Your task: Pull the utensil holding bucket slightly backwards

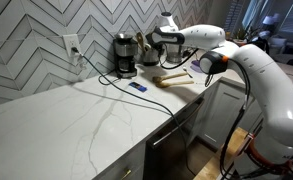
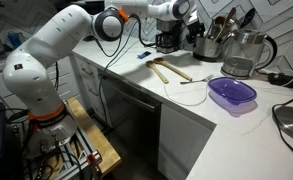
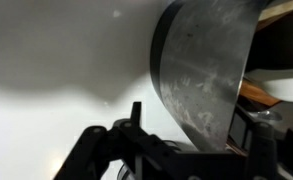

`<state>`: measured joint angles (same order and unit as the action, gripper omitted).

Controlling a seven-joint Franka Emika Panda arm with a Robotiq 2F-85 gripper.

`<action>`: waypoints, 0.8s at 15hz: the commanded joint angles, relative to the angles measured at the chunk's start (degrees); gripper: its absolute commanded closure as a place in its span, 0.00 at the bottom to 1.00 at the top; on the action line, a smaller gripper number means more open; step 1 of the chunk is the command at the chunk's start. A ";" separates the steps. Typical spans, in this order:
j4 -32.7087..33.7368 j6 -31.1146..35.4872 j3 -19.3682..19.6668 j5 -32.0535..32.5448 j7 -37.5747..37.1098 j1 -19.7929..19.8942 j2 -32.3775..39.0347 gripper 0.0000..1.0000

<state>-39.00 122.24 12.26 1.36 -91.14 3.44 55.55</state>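
Note:
The utensil bucket [image 3: 201, 60] is a dull metal cylinder that fills the right half of the wrist view, with wooden utensils [image 3: 261, 95] showing at its right edge. It stands at the back of the counter in both exterior views [image 1: 150, 50] [image 2: 207, 46], with utensil handles sticking up. My gripper [image 3: 196, 115] is open with the bucket wall between its fingers. The left finger stands a little apart from the bucket and the right finger is at its rim. In the exterior views the gripper [image 1: 164, 42] [image 2: 192, 24] is right at the bucket.
A black coffee maker [image 1: 125, 56] stands beside the bucket, and a cable runs from a wall outlet [image 1: 72, 45] over the counter's front edge. A glass kettle [image 2: 244, 55] and a purple bowl [image 2: 232, 93] sit nearby. Wooden utensils [image 2: 172, 72] and a blue object [image 1: 136, 88] lie on the white counter [image 1: 56, 125].

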 commanded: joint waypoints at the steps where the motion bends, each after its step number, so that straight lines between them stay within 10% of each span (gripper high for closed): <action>1: 2.95 -4.98 -0.09 -0.73 -1.63 0.61 1.39 0.51; 7: 4.13 -10.49 0.08 -0.51 -2.81 0.53 1.07 0.95; 12: 4.54 -16.91 0.25 -0.22 -2.62 0.30 -0.17 0.98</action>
<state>-35.75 110.58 12.36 1.37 -92.89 3.45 55.51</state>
